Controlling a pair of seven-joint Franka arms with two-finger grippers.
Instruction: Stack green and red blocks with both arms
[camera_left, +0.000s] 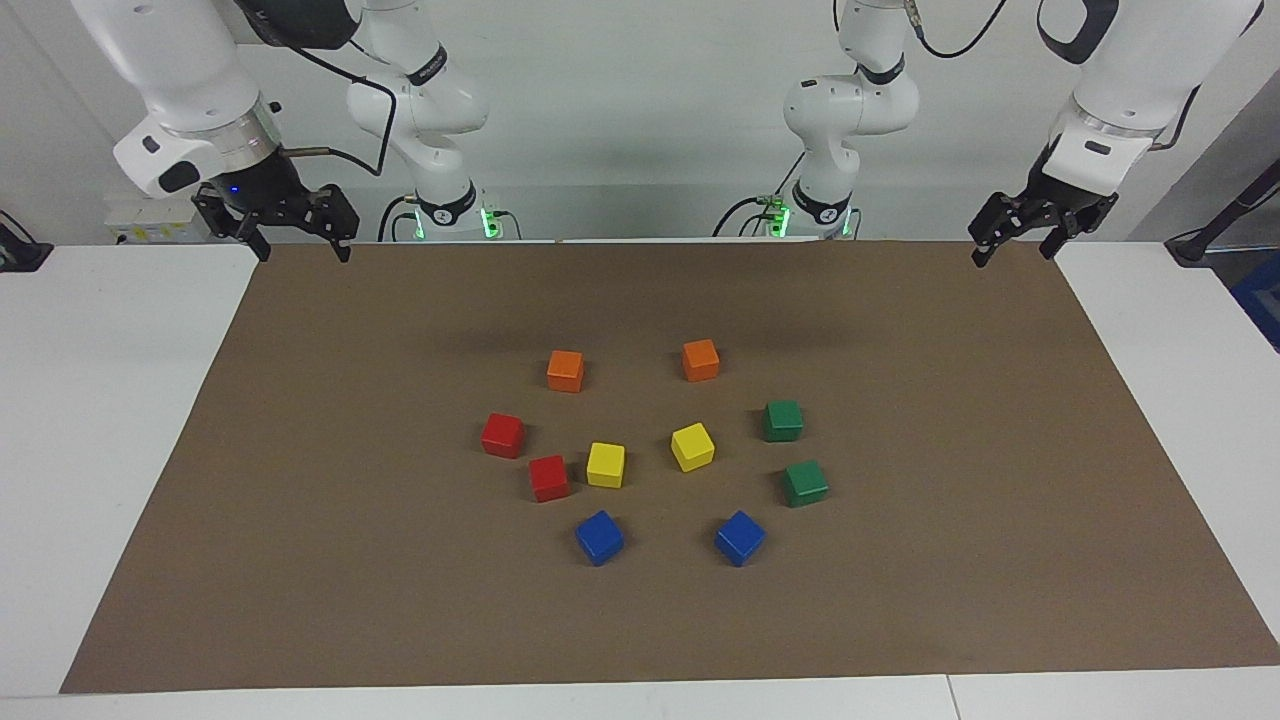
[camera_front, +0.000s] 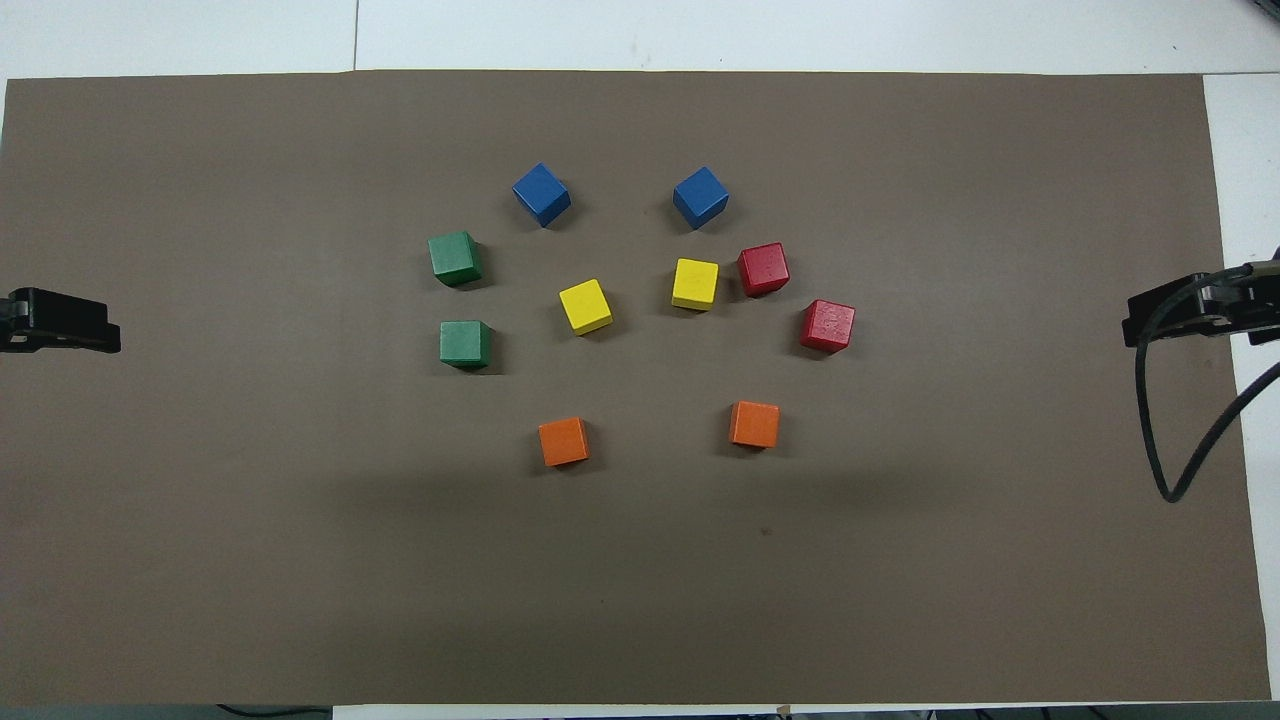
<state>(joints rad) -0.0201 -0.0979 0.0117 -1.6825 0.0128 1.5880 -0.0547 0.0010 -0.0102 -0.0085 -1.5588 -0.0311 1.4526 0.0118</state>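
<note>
Facing view, the two white Franka arms wait raised at their own edge of the table, every cube untouched on the brown mat (camera_left: 300, 560). The left gripper (camera_left: 1018, 243) hangs over the mat's short side at the left arm's end, fingers spread and holding nothing; the right gripper (camera_left: 297, 237) hangs over the short side at the right arm's end, likewise spread and empty.

Nearest the robots sit two orange cubes (camera_left: 565, 370) (camera_left: 700, 360), well apart from each other. Farther out, one green block (camera_left: 783, 421) lies toward the left arm's end, with the second green block (camera_left: 805, 483) just beside it and farther from the robots. Toward the right arm's end lies one red block (camera_left: 502, 435); the second red block (camera_left: 549, 477) sits near it, farther out, with a yellow cube (camera_left: 605, 465) close beside it. Another yellow cube (camera_left: 692, 446) rests, turned slightly, at the middle of the group. Farthest from the robots are two blue cubes (camera_left: 599, 537) (camera_left: 740, 537), both turned at an angle.

All ten cubes rest singly on the mat, none stacked.
</note>
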